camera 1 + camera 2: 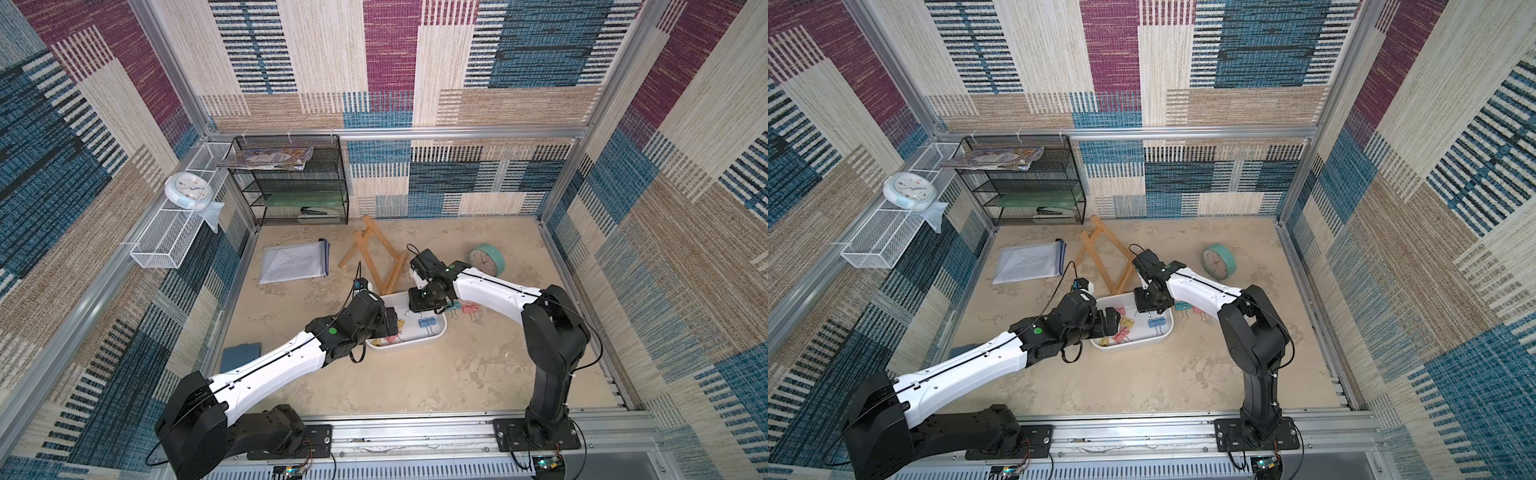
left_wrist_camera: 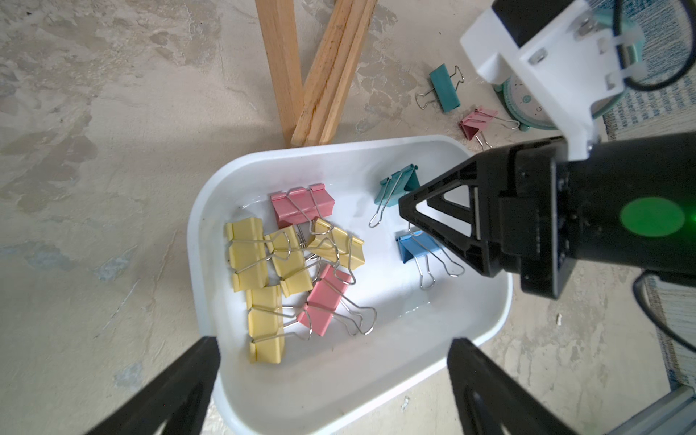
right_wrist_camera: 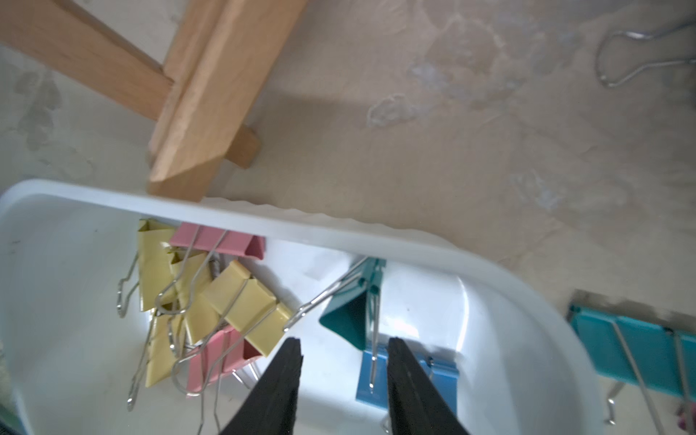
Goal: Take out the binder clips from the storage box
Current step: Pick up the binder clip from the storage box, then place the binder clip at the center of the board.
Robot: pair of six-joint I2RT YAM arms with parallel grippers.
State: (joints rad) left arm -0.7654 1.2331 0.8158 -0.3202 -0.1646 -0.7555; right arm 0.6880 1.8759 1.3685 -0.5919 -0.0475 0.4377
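**While left gripper [image 2: 335, 341] and right gripper [image 3: 344, 341] are hovering with jaws apart: binder clips [image 2: 290, 260] stock entry**

Where the left gripper is reaching in from 8 o'clock, its fingers [image 2: 177, 391] are hovering over that end of the storage box [image 2: 376, 357], spread wide and gripping nothing. Right gripper: hanging over the box's 1 o'clock corner, fingers [image 3: 278, 384] parted, clamping nothing. A wire handle of the teal clip [image 3: 350, 320] is showing in the gap beside one finger; contact cannot be told.

Box contents, eight pieces: four yellow clips [image 2: 246, 260] and two pink clips [image 2: 325, 297] are lying heaped toward 9 o'clock, handles tangling. The teal clip and a blue clip [image 2: 408, 248] are lying separately toward 3 o'clock, teal at 12 o'clock of blue.

Outside, two pieces: a second teal clip [image 2: 446, 88] and a third pink clip [image 2: 476, 120] are resting on the table [image 1: 415, 386], just past the rim toward 2 o'clock.

Location: the box is sitting near table centre. A wooden easel [image 1: 374, 253] is lying just beside its 12 o'clock rim, and a teal clock [image 1: 486, 259] is lying farther out at 2 o'clock.
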